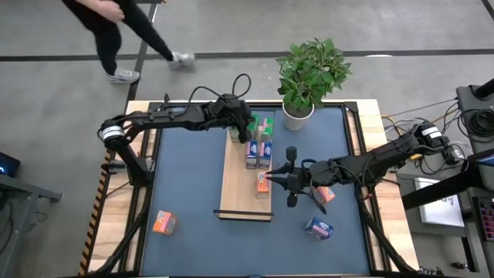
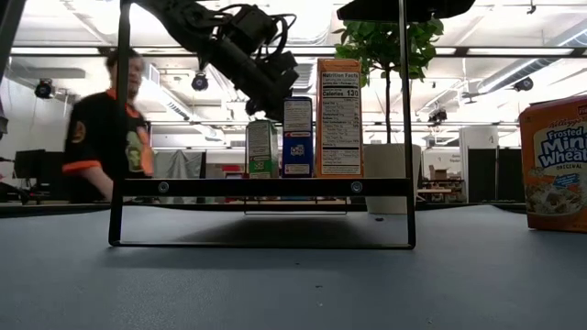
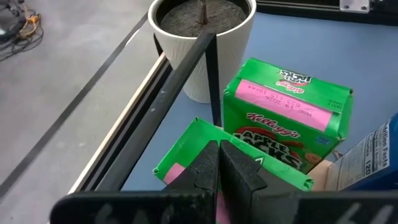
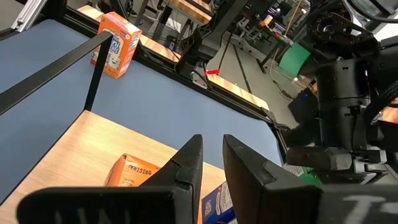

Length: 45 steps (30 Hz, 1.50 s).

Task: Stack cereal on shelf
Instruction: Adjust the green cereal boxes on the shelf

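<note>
Blue matte tabletop point(image 1: 185, 177); flat light-wood shelf point(image 1: 235, 189); left tool point(image 3: 219, 163) together above green cardboard box point(image 3: 211, 158); right tool point(image 4: 211, 163) slightly apart.

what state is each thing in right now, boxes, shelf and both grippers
left gripper: shut, pressed against a green box on the shelf
right gripper: jaws slightly apart, above an orange box on the shelf
loose orange box: on the mat, off the shelf
loose blue box: on the mat, off the shelf

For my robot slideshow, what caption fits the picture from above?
Two robot arms stack cereal boxes on a wooden shelf beside a potted plant.
</note>
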Each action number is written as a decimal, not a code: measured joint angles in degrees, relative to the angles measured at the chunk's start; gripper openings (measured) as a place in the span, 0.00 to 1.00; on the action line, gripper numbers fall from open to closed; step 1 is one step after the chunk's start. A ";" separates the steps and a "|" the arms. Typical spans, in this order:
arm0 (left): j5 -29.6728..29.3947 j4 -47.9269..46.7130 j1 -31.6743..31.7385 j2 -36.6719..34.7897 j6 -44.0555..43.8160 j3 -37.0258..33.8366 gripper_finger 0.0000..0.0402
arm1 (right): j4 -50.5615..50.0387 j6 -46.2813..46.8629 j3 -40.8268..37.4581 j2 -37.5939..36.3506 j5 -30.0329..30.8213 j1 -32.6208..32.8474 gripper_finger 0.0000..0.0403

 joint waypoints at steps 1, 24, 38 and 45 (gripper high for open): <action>-0.32 -0.24 -0.08 -0.21 -0.65 0.00 0.00 | 0.02 0.00 0.00 0.00 0.00 0.00 0.13; -6.20 -0.88 -2.37 -1.43 -9.73 -0.07 0.00 | 0.02 0.20 0.00 0.00 0.00 0.00 0.13; -7.32 -10.81 -3.14 -7.16 14.30 -0.06 0.00 | 0.03 0.22 0.00 0.00 -0.01 0.01 0.13; -7.32 -16.38 -3.14 -7.79 21.31 -0.07 0.00 | 0.04 0.20 0.00 0.00 -0.02 0.00 0.13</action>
